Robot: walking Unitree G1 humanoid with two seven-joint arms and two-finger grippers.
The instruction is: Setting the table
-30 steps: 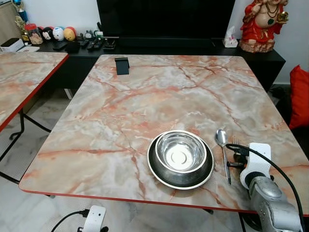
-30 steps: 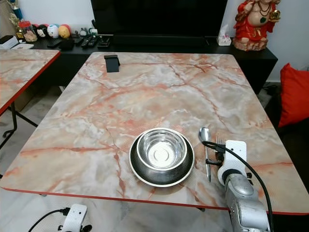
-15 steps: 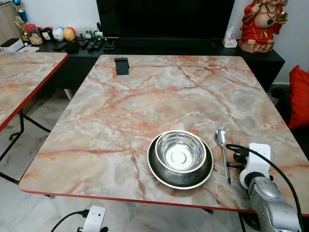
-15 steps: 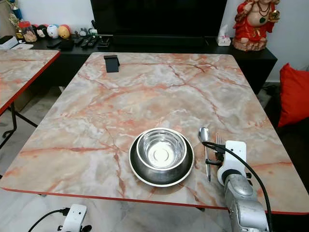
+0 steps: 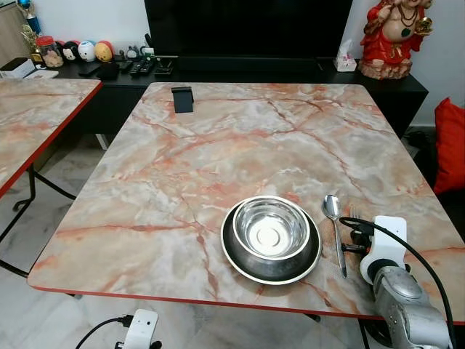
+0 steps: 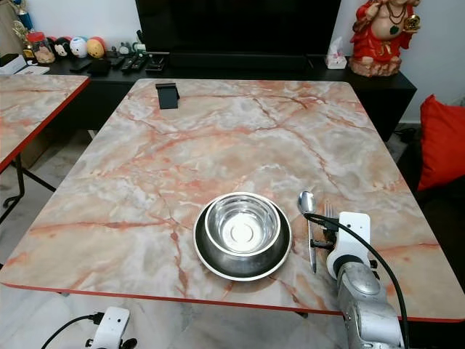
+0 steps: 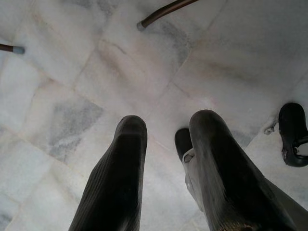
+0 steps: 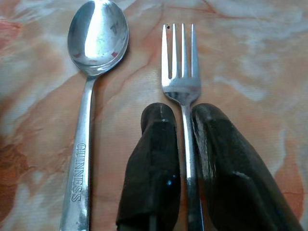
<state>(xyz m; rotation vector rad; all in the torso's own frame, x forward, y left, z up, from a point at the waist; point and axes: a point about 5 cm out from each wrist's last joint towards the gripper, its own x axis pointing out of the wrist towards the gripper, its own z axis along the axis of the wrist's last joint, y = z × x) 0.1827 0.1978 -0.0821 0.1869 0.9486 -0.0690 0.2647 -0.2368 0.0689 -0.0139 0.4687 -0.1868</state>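
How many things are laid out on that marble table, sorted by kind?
Bowls: 1, steel bowl
Plates: 1, dark plate under it
Spoons: 1, spoon
Forks: 1, fork, between the right tool fingers
Black stands: 1, black stand
Total: 5

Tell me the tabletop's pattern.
Pink-orange veined marble table with a red edge, clearest in the left eye view.

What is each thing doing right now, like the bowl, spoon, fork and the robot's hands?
Bowl: upright, empty, sitting in the plate.
Plate: flat on the table, under the bowl.
Spoon: lying flat, bowl side up, beside the fork.
Fork: lying flat, handle between the right gripper's fingers.
Right gripper: slightly open around the fork handle.
Left gripper: open, hanging above the floor.
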